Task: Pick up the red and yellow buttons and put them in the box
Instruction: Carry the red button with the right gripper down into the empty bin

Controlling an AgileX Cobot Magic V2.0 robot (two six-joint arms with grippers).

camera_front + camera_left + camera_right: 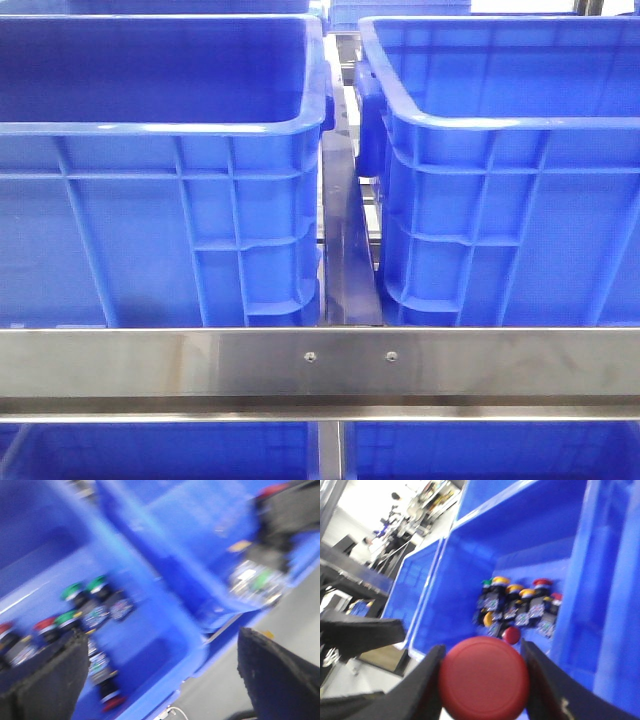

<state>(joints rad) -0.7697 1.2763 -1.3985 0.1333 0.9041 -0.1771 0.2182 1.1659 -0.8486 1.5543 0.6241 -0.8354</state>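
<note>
My right gripper (484, 680) is shut on a red button (484, 670) with a round domed cap, held above a blue crate (465, 575). In that crate lies a cluster of buttons (517, 605) with yellow, red and green caps, and a small red piece (511, 635) beside them. My left gripper (160, 680) is open and empty over the wall of a blue crate (165, 630). That view is blurred, and several green and red buttons (82, 607) lie in the crate. Neither gripper shows in the front view.
Two large blue crates, left (150, 128) and right (500, 122), stand side by side behind a steel rail (320, 365), with a narrow gap between them. A dark blurred shape (285, 520) with a silvery part hangs in the left wrist view. Grey floor (280, 615) lies beside the crates.
</note>
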